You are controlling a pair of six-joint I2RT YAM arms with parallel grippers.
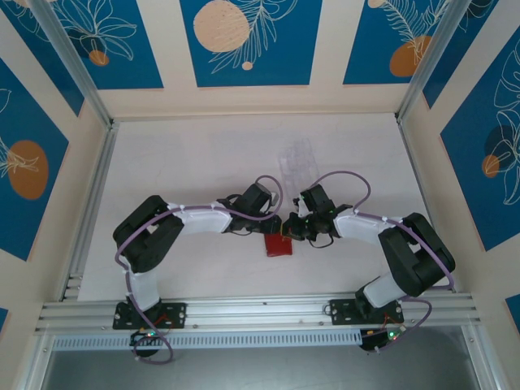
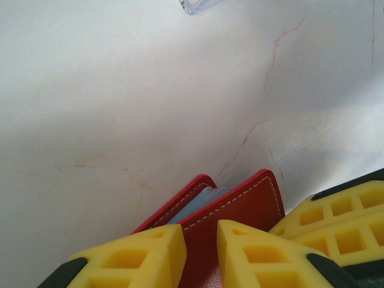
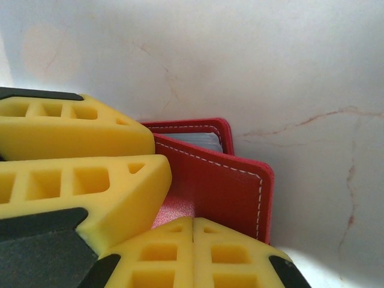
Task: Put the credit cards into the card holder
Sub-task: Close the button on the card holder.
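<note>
Saw a small red wallet with white stitching along its rounded edges, slightly ajar with pale grey-blue leaves in the gap, on the white table toward its near edge, between the arms and well apart from the clear tray. Found the left gripper partly closed and clamped on the wallet's front cover, one yellow finger on each side. Found the right gripper pressed fully together, tips against that same cover beside the left fingers; could not tell whether anything thin was pinched there
</note>
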